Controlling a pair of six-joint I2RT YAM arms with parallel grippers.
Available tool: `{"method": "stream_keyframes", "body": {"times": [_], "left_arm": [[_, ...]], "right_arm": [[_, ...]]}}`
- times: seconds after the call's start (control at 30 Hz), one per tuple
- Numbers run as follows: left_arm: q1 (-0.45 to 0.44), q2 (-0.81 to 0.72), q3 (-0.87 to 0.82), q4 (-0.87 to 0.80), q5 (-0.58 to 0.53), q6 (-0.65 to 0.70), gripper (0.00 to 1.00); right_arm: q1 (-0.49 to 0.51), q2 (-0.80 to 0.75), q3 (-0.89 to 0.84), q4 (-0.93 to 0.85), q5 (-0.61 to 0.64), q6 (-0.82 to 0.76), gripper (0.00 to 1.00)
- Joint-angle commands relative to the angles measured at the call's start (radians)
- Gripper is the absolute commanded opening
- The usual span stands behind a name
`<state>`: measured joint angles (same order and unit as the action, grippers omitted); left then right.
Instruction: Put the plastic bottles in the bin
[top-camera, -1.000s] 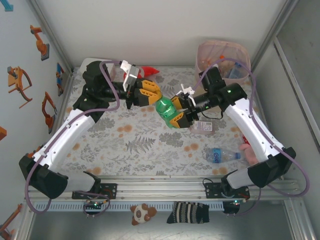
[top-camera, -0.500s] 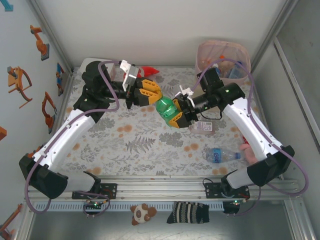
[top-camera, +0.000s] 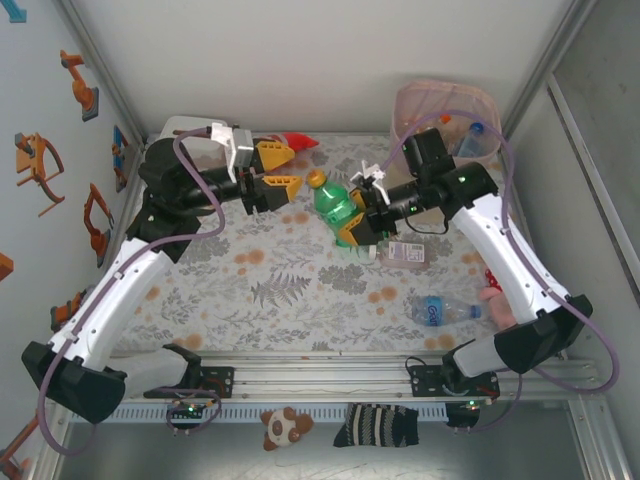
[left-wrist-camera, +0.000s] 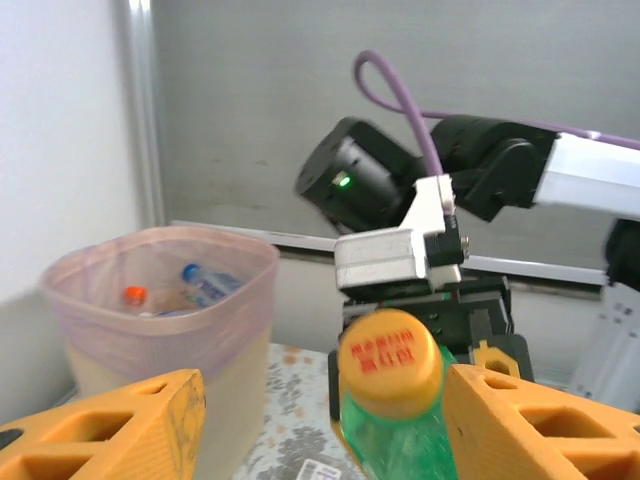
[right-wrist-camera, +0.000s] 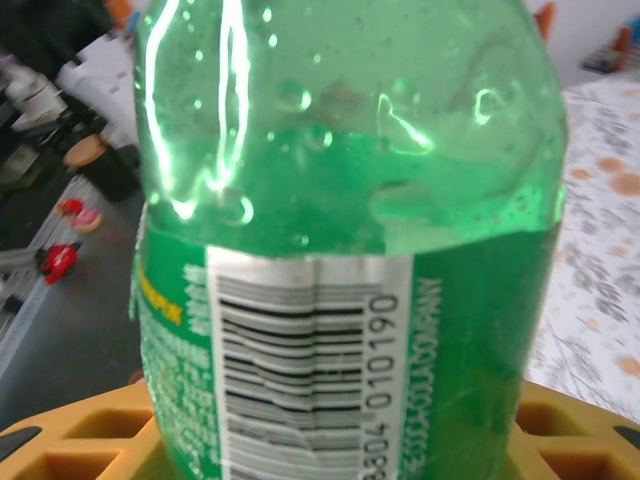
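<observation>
Top external view, nearest first: a clear bottle with a blue label (top-camera: 437, 310) lies on its side on the patterned table (top-camera: 250, 290) close to the right arm's base, not picked up.

Mid-table, the right gripper (top-camera: 352, 222) is clamped on the body of a green bottle (top-camera: 333, 205), which is off the table, tilted, with its yellow cap (top-camera: 316, 180) pointing toward the left arm. From the right wrist, the orange fingers sit at the barcode label.

Just beyond the cap, the left gripper (top-camera: 295, 168) has its jaws standing apart. From its own camera the cap sits between the two fingers with a gap on each side, so I'd say it grips nothing.

Farthest off, in the back right corner, stands the bin (top-camera: 405, 110), with a couple of bottles (top-camera: 470, 135) inside.

To my eye the step is carrying the green one over. The left arm should back straight off the cap before the right swings. The bottle should clear the pink-lined rim and be dropped only once it is squarely over the opening. Smooth round plastic may slip, so a steady pace helps.
</observation>
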<state>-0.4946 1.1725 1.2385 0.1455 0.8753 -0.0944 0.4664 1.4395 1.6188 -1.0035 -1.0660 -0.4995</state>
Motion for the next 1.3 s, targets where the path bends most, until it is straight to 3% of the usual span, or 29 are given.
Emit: {"method": "stream_keyframes", "body": {"times": [0.0, 0.17, 0.47, 0.7, 0.9, 1.27], "left_arm": [[0.015, -0.024, -0.026, 0.016, -0.094, 0.013, 0.63], [0.022, -0.023, -0.040, 0.025, -0.095, -0.002, 0.63], [0.022, 0.005, -0.045, 0.048, -0.094, -0.024, 0.63], [0.022, 0.028, -0.049, 0.061, -0.091, -0.044, 0.63], [0.023, 0.053, -0.054, 0.075, -0.091, -0.059, 0.63], [0.023, 0.100, -0.074, 0.118, -0.092, -0.113, 0.63]], "right_arm": [[-0.042, -0.018, 0.050, 0.106, 0.125, 0.209, 0.48], [-0.124, 0.010, 0.135, 0.170, 0.326, 0.418, 0.48], [-0.328, 0.130, 0.345, 0.172, 0.525, 0.731, 0.48], [-0.423, 0.272, 0.483, 0.104, 0.611, 0.805, 0.48], [-0.434, 0.401, 0.589, 0.029, 0.594, 0.799, 0.48], [-0.434, 0.558, 0.619, 0.002, 0.514, 0.802, 0.51]]}}
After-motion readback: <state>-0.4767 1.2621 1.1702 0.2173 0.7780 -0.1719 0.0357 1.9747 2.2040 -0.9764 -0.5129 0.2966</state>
